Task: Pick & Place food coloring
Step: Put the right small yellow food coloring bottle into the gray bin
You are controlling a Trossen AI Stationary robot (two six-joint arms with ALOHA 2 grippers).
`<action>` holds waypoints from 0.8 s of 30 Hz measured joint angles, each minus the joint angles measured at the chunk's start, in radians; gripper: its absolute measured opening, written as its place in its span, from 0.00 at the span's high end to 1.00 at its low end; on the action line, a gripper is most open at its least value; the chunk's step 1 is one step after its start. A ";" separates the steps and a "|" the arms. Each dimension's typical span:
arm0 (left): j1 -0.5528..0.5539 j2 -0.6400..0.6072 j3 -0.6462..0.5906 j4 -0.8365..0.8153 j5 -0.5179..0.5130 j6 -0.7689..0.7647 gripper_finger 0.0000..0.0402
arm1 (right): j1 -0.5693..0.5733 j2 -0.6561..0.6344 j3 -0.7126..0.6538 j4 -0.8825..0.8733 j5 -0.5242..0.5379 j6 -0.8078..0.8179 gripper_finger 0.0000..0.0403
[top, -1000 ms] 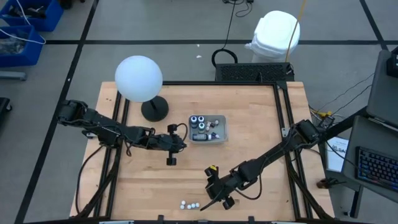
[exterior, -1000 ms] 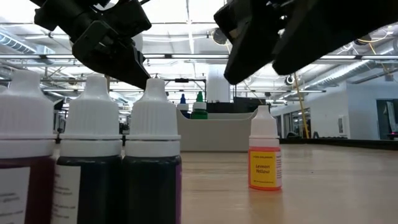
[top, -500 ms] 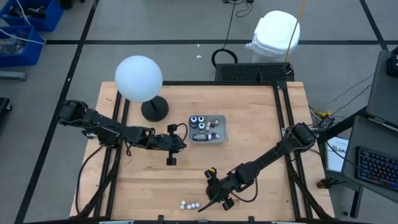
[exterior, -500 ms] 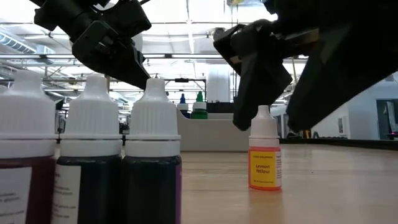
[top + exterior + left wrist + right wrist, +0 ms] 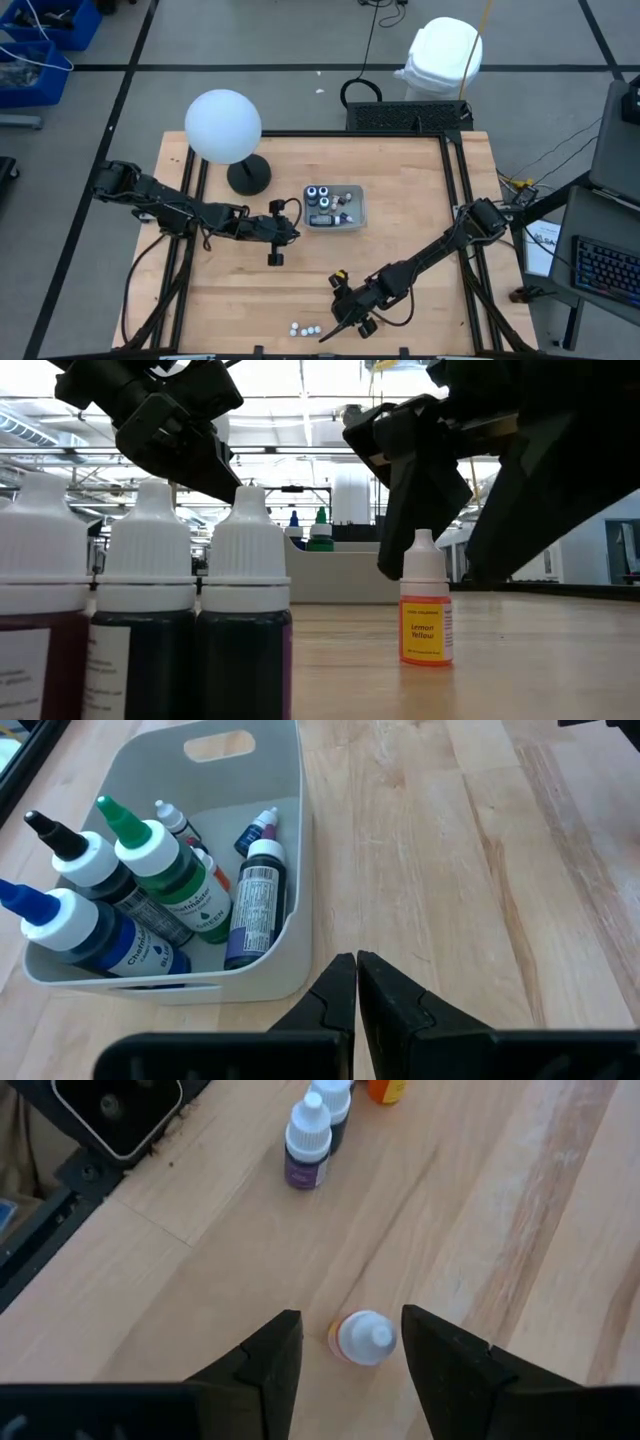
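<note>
Fingers (image 5: 345, 1355) straddle yellow bottle (image 5: 362, 1337); its label readable.

R arm is stretched diagonally twd the near table edge, wrist pitched down; right end effector (image 5: 342, 1365) is held low, fingers (image 5: 270, 1360) spread apart. L arm is extended across mid-table; left end effector (image 5: 356, 990) is kept w/ fingers pressed together.

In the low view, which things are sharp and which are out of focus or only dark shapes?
Low view: the Lemon Yellow bottle is sharp, its label readable; the three near bottles loom large and soft; both arms are dark silhouettes against bright ceiling lights. Right wrist view: the fingers are slightly blurred.
</note>
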 joint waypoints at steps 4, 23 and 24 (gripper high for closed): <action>0.000 0.000 0.000 0.000 0.000 0.001 0.94 | 0.000 0.000 0.000 0.033 0.000 -0.007 0.66; 0.000 0.000 0.000 0.000 0.000 0.001 0.94 | 0.000 -0.012 0.001 -0.019 0.009 -0.058 0.88; 0.000 0.000 0.000 0.000 0.000 0.001 0.94 | -0.001 -0.020 -0.001 -0.030 0.026 -0.068 0.88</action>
